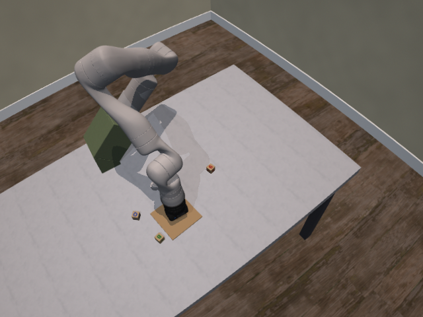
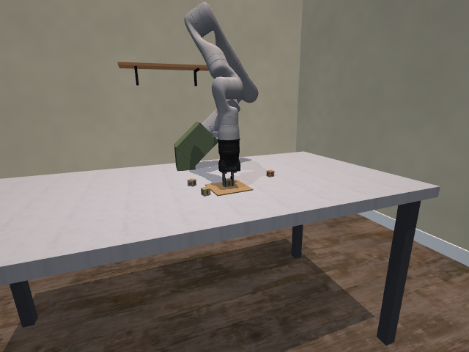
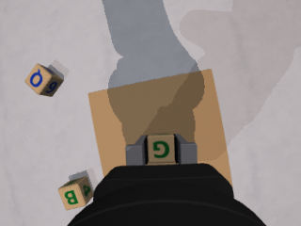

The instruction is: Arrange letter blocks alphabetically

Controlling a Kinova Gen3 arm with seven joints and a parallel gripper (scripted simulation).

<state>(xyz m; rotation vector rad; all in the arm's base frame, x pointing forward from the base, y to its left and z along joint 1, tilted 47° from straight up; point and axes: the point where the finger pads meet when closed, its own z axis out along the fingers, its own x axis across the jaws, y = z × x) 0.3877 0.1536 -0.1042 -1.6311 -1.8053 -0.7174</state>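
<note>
My gripper [image 3: 161, 144] is shut on a wooden block with a green G [image 3: 161, 149] on top, low over the tan mat [image 3: 160, 127]; in the side view the gripper [image 2: 228, 180] holds the block right at the mat [image 2: 230, 188], and I cannot tell whether it touches. A block with a green B [image 3: 74, 194] lies on the table just off the mat's corner, also seen in the overhead view [image 1: 159, 237]. A block with a blue Q [image 3: 43, 79] [image 1: 135, 214] lies on the table further from the mat. A block with a red mark [image 1: 210, 168] lies apart on the table.
The green robot base box [image 1: 106, 141] stands at the table's back. A wall shelf [image 2: 163, 67] hangs behind the arm. The table edge [image 1: 269, 246] runs some way in front of the mat.
</note>
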